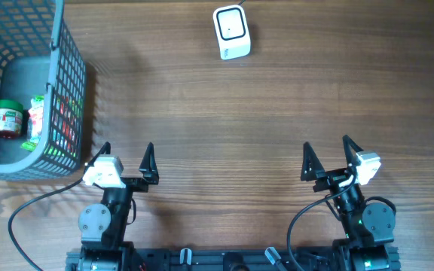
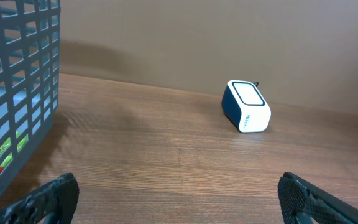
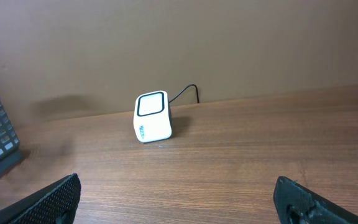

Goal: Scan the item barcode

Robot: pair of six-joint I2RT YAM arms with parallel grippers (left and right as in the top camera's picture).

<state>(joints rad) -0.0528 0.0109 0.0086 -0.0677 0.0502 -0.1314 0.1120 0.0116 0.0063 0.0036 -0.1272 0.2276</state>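
- The left gripper [image 1: 126,153] has its black pointed fingers spread wide and grasps nothing
- The right gripper [image 1: 326,148] is likewise released and empty
- A white rounded-cube plastic barcode scanner [image 1: 231,31] with a dark-framed glossy window stands well ahead, between both jaws, on the grained wooden table [image 1: 217,105]
- A grey plastic lattice basket [image 1: 68,71], ahead and left of the left jaws, holds a small green-lidded jar [image 1: 7,120] and a green-red packet [image 1: 35,119]

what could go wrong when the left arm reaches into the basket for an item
The jar and packets sit low against the wall of the basket, so the left fingers could catch on the mesh. They also lie close together, so grabbing one may drag another. The scanner is small; a bump might turn its window away.
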